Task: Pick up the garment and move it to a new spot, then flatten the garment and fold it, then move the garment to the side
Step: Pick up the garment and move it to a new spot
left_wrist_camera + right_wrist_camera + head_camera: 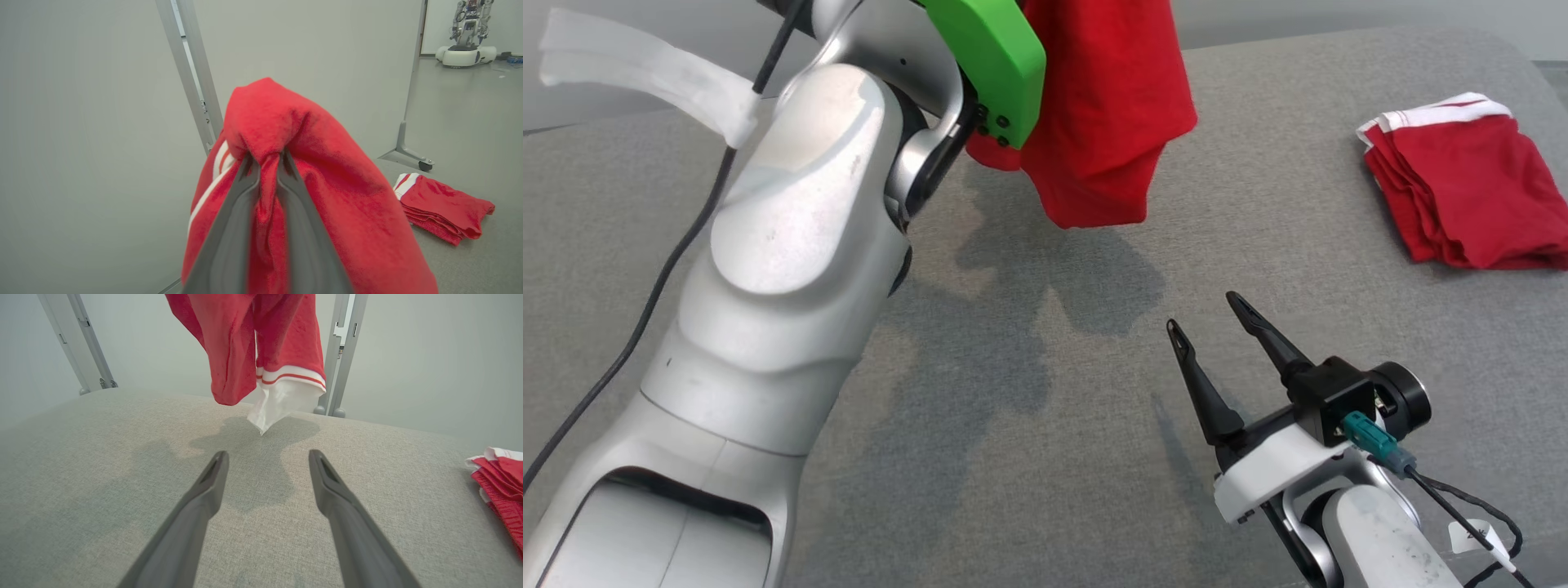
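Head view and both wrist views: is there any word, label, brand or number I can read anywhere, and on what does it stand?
No text can be read in any view.
On the white tag on the right arm's cable: any marks are too small to read.
On the hanging garment: red cloth with white stripes, no print visible.
On the folded red garment: a white band, no print visible.

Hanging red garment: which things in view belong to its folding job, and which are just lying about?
In the job: hanging red garment; left gripper, jaws shut on it; right gripper, jaws open; grey padded surface.
Lying about: folded red garment at the right; metal frame posts; another robot far behind.
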Robot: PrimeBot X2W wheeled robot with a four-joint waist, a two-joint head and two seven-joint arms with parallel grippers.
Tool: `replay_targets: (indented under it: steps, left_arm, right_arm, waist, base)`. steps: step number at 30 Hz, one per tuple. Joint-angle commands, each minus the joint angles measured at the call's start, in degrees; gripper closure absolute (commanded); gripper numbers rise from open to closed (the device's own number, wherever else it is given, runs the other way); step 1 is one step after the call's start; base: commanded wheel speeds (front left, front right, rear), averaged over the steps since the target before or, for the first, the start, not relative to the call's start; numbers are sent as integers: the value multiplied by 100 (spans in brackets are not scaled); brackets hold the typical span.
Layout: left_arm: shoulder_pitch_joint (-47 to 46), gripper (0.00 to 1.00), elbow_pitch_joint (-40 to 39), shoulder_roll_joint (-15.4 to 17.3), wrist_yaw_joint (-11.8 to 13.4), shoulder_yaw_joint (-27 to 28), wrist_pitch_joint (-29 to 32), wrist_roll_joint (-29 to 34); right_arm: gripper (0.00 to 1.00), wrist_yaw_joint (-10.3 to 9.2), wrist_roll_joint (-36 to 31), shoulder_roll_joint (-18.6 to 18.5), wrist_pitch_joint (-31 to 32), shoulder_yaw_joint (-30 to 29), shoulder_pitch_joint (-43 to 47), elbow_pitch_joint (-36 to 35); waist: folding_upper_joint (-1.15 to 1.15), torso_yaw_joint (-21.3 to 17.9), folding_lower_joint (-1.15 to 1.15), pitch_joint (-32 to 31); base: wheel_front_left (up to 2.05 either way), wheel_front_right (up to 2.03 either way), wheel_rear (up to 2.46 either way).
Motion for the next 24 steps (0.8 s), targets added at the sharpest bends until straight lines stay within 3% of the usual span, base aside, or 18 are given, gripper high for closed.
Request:
replay_targets:
  steps: [1,4,9,11,16,20,21,22,23,24]
  left_arm:
    - [145,100,-115,2,-14,-42,81,-142]
    - [303,100,-443,-11,-8,-224,481,-476]
    - [617,100,-869,24,306,-441,1192,-672]
    - [746,100,-880,204,447,-473,1396,-607]
    - [1077,100,-556,597,751,-480,1537,-425]
    - [1228,100,-122,836,855,-462,1391,-319]
    - [1252,92,0,885,891,-456,1302,-272]
    - [1267,29,119,929,904,-475,1182,-202]
    - [1279,0,229,952,910,-493,1055,-154]
    - [1278,0,357,980,961,-481,899,-90]
  right_arm:
    - [0,-9,-22,15,-42,-10,6,19]
    - [0,-9,-36,38,-83,-56,20,40]
    - [0,-9,-93,60,-110,-122,35,32]
    - [0,-9,-106,68,-119,-106,1,25]
    - [0,-9,-112,83,-127,-5,-136,20]
    - [0,-9,-124,86,-108,55,-203,46]
    - [0,-9,-129,87,-103,68,-222,53]
    - [0,-9,-133,87,-102,79,-238,63]
    - [0,-9,-136,88,-104,83,-248,70]
    - [0,-9,-138,88,-107,86,-252,81]
  waist:
    - [0,-315,0,40]
    - [0,-378,0,106]
    - [0,-355,0,237]
    - [0,-341,0,302]
    - [0,-342,0,438]
    - [0,-338,0,517]
    - [0,-341,0,531]
    - [0,-343,0,541]
    - [0,-344,0,545]
    - [0,-345,0,544]
  base:
    - [0,0,0]
    - [0,0,0]
    - [0,0,0]
    - [0,0,0]
    - [0,0,0]
    - [0,0,0]
    - [0,0,0]
    - [0,0,0]
    - [0,0,0]
    - [0,0,0]
